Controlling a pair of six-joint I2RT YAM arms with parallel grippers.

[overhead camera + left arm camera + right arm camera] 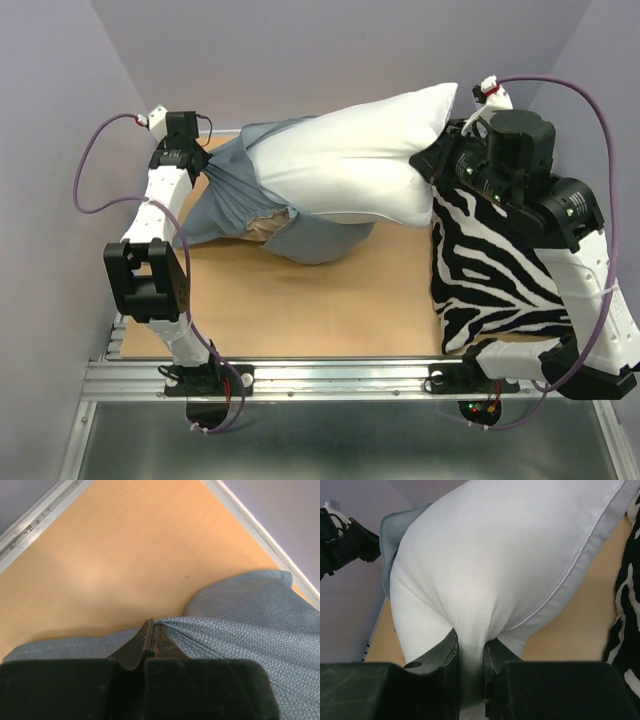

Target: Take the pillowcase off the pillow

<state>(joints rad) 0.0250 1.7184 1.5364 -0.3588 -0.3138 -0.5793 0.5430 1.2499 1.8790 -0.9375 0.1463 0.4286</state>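
— Where is the pillowcase?
— The soft blue-grey fabric pillowcase point(222, 190) is bunched at the left of the tan wooden table point(320, 300). It covers only the left end of the plump white rectangular pillow point(350, 160), and its lower folds sag onto the table.

— What are the left fingers doing?
— The left fingers point(134, 652) are pressed fully together on a gathered pleat of the pillowcase. Creases fan out through the cloth from their tips.

— And the right ones?
— The right fingers point(439, 654) stand slightly apart, clamped on a fold of the pillow's white cover near its right end. The fabric is squeezed into the narrow gap between them.

— How does the pillow lie?
— It spans the space between the two arms, and most of its white body is bare. Its right end is raised off the table, with one seamed corner pointing toward the back wall.

— Is anything else there?
— A black-and-white zebra-striped cushion point(490, 270) lies at the right of the table beneath the right arm, just beside the pillow's right end.
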